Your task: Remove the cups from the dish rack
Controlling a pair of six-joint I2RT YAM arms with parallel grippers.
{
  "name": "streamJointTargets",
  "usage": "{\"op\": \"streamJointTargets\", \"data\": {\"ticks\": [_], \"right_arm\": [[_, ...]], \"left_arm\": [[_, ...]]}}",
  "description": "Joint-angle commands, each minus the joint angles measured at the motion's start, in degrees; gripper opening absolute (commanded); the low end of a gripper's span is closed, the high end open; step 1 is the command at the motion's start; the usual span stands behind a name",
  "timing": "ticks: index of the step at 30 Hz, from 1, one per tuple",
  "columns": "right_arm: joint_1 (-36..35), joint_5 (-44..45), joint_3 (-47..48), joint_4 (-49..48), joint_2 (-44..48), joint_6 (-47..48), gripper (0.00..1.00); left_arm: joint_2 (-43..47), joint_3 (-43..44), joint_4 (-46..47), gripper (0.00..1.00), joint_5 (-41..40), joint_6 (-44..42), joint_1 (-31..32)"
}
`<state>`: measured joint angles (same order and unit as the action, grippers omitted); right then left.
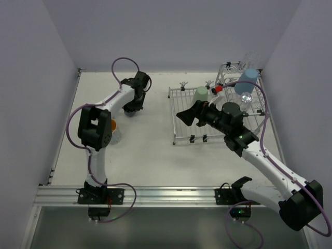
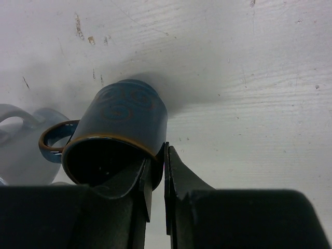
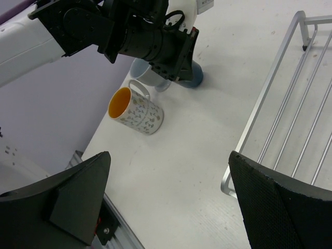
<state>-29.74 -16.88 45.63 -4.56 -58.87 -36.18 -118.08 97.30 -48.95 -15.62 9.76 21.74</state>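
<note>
My left gripper (image 2: 160, 155) is shut on the rim of the dark blue handled mug (image 2: 124, 116), one finger inside and one outside. The mug is upright at the table's far left (image 1: 129, 110), low over or on the surface. The whitish cup with orange inside (image 3: 136, 110) stands upright near it. My right gripper (image 3: 171, 207) is open and empty above the near left corner of the silver dish rack (image 1: 179, 111). A pale green tumbler (image 1: 201, 95) stands on the rack's flat grid. A light blue tumbler (image 1: 246, 82) and a clear glass (image 1: 247, 97) sit in the raised section.
A pale blue cup (image 3: 141, 72) stands right beside the dark blue mug, behind my left gripper. Another clear glass (image 1: 250, 57) is at the rack's far end. A small red piece (image 1: 218, 88) sits on my right arm's purple cable, above the rack. Purple walls close in both sides.
</note>
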Motion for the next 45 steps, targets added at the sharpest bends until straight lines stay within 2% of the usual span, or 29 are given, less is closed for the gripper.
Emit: {"op": "streamJointTargets", "data": {"ticks": [1,10,13,15,16,17,19,20,22,24,27,28,30,31,34,36,37,38,41,45], "right_arm": [[-0.32,2.38,0.87,-0.01,-0.10,1.73,0.99],[-0.24,3.87,3.33,2.80,-0.45,3.31,0.99],[-0.32,6.68,4.64,4.38,-1.24,4.54,0.99],[-0.24,9.66,5.61,6.03,-2.47,5.86,0.99],[-0.32,13.94,6.31,7.10,-3.35,6.64,0.99],[-0.32,15.55,7.10,8.32,-5.27,7.26,0.99],[-0.41,20.62,7.72,8.60,-6.51,8.93,0.99],[-0.41,22.06,7.90,8.51,-7.48,9.98,0.99],[-0.67,24.96,9.12,8.69,-8.80,10.96,0.99],[-1.02,30.05,10.88,9.04,-11.16,12.80,0.99],[-1.81,37.43,14.12,9.65,-15.29,15.61,0.99],[-1.90,39.28,14.75,9.57,-16.35,16.40,0.99],[-2.08,44.38,16.94,8.69,-19.77,19.39,0.99],[-1.99,45.87,17.91,9.12,-20.92,19.92,0.99],[-1.99,49.22,21.08,9.48,-24.88,21.77,0.99],[-1.99,50.97,23.97,10.18,-27.16,22.56,0.99],[-1.99,51.60,24.68,10.27,-29.35,22.82,0.99],[-1.82,51.86,26.08,10.36,-30.33,23.09,0.99],[-1.64,52.92,28.37,10.27,-34.02,23.44,0.99],[-0.41,53.10,30.66,10.27,-37.45,23.00,0.99]], "left_arm": [[1.45,1.14,0.96,0.18,-0.64,-1.85,-0.82],[2.94,-1.32,2.45,0.29,-2.14,-2.37,-1.26],[3.82,-1.06,2.54,0.38,-2.92,-2.20,-1.26],[5.66,-0.71,3.33,0.54,-3.72,-2.03,-1.26],[6.37,-0.44,3.51,0.62,-3.98,-2.02,-1.26],[7.77,-0.18,3.60,0.74,-3.98,-1.85,-1.26],[9.70,0.17,4.91,0.84,-3.98,-1.59,-1.26],[12.15,0.09,5.61,0.93,-3.46,-1.32,-1.26],[15.58,-1.58,10.08,0.99,-0.23,-1.06,-1.26],[22.52,-4.20,17.61,1.00,2.42,-0.27,-1.17],[34.91,-13.25,29.82,1.00,8.92,2.01,-1.17],[39.98,-16.14,31.18,1.00,12.07,2.80,-1.17],[44.15,-18.45,33.38,1.00,15.34,5.00,-1.17],[47.91,-21.07,33.74,1.00,19.88,5.53,-1.08],[55.29,-26.17,34.36,1.00,24.56,6.06,-1.17],[59.52,-33.28,35.06,1.00,25.72,5.45,-1.17],[64.59,-36.18,35.76,1.00,25.72,5.27,-1.17],[67.60,-43.09,37.24,1.00,25.72,5.44,-1.08],[77.54,-52.44,42.17,1.00,26.16,5.09,-1.08],[82.48,-55.54,42.97,1.00,26.87,4.48,-1.00]]}}
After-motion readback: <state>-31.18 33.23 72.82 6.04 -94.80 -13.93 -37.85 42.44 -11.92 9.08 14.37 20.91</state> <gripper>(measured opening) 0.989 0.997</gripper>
